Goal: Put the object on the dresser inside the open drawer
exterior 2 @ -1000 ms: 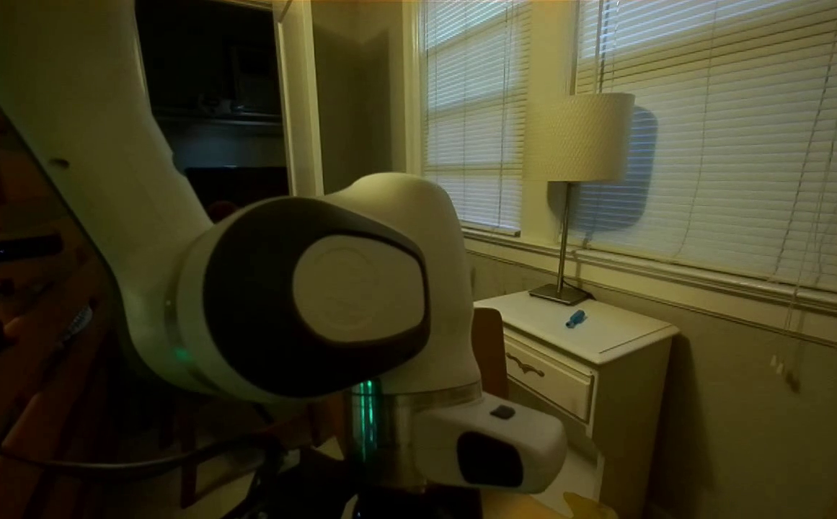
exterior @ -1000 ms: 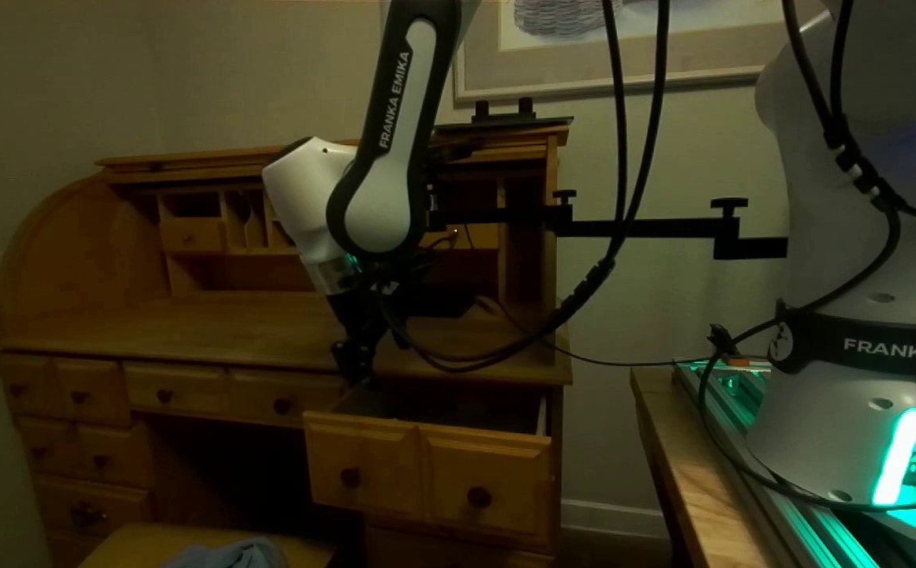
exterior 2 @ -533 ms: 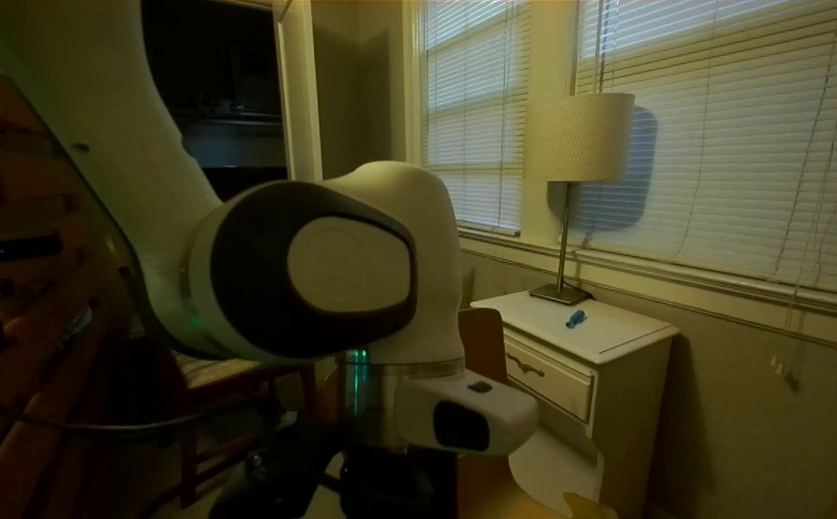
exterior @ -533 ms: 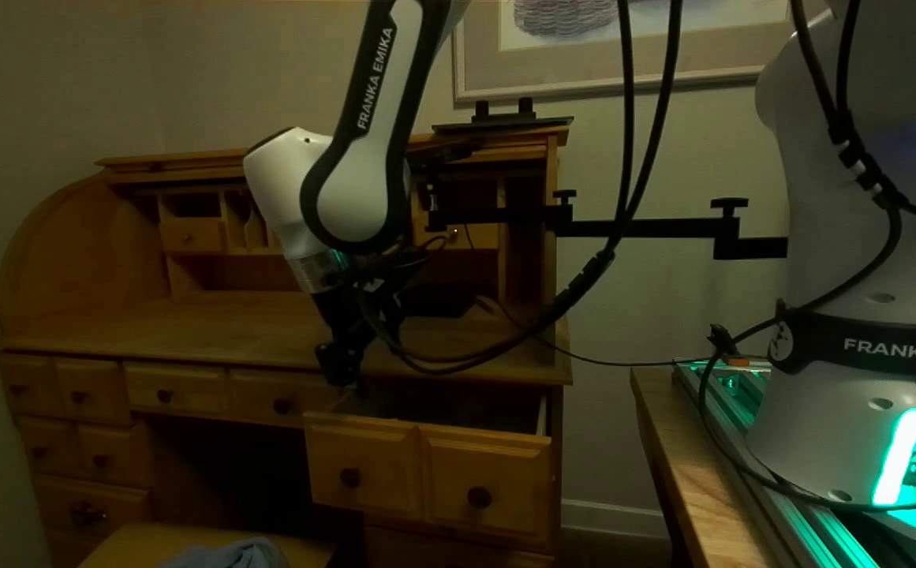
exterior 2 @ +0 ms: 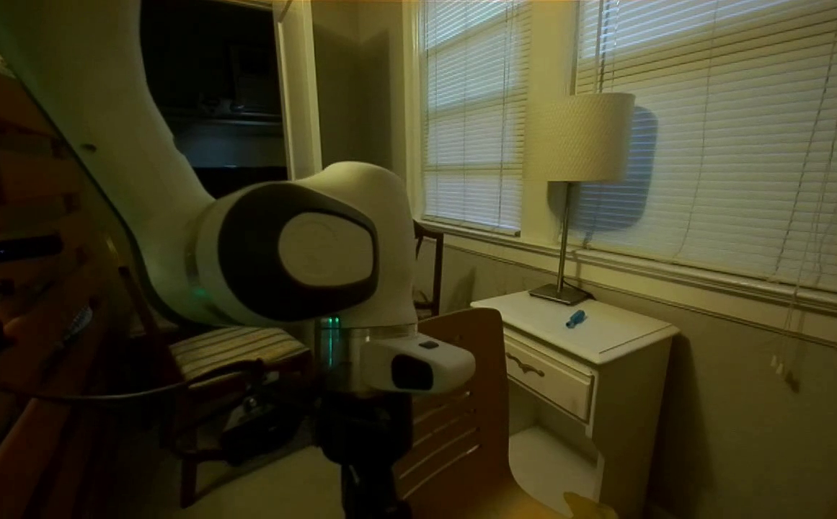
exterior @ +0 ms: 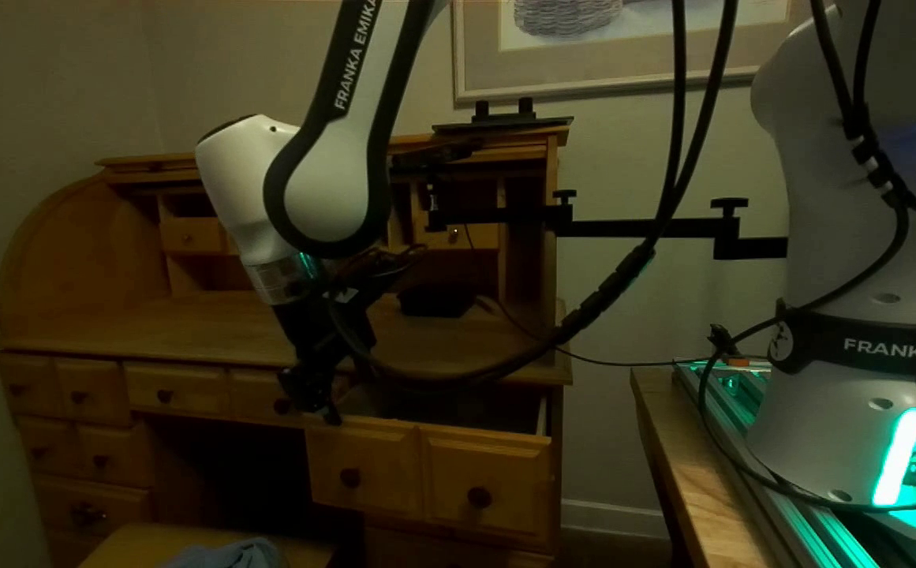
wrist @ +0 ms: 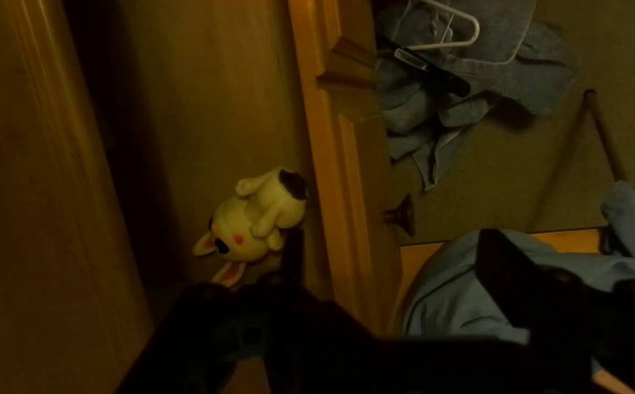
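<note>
The object (wrist: 257,213), a pale cream figurine with dark spots and pink ears, lies on its side in the open drawer (wrist: 320,158) in the wrist view. It is hidden in both exterior views. The drawer's panelled front (exterior: 379,450) shows in an exterior view, pulled out from the dresser (exterior: 150,323). My gripper (wrist: 391,246) is open, its fingers wide apart with nothing held between them. One finger is close beside the figurine; whether it touches cannot be told. The other is beyond the drawer front. In an exterior view my gripper (exterior: 312,402) is at the drawer's front left corner.
A stool or chair seat with blue-grey cloth (exterior: 225,554) stands below the gripper. A black camera arm (exterior: 639,228) crosses the dresser's right side. A cable (exterior: 458,383) hangs from the wrist. A wooden chair back (exterior 2: 454,404) and white nightstand (exterior 2: 620,375) stand beyond the arm.
In an exterior view the arm and gripper have moved left and slightly down, from over the drawer to its front left corner. The drawer has not moved.
</note>
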You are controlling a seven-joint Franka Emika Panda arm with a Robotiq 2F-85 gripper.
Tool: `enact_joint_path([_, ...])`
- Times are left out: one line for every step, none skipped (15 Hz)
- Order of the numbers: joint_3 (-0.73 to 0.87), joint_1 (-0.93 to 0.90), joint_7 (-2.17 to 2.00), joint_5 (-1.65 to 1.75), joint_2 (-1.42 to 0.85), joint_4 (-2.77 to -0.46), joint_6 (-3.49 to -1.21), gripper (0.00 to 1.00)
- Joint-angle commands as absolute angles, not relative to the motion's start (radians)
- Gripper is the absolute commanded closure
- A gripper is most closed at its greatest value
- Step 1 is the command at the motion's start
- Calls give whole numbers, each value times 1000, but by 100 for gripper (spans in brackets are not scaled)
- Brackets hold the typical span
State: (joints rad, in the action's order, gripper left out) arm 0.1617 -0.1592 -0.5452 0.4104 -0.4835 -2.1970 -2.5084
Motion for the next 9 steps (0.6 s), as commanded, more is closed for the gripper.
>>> enact_joint_path([137,-174,-533,366,-484,-2223,-2548,48])
enact_joint_path([132,-177,-533,363,-489,-2226,-2557,55])
enact_joint_path([127,-177,-528,358,-493,-2229,-2567,62])
enact_joint_path([122,-177,-522,352,-498,-2233,-2576,70])
enact_joint_path([125,-183,-523,356,-503,-2237,-2586,77])
enact_joint_path([130,-189,-524,365,-507,-2244,-2596,84])
enact_joint_path([145,-204,-534,388,-514,-2249,-2604,91])
enact_joint_path([148,-209,-532,390,-521,-2253,-2609,99])
enact_joint_path([161,-223,-542,404,-531,-2256,-2615,100])
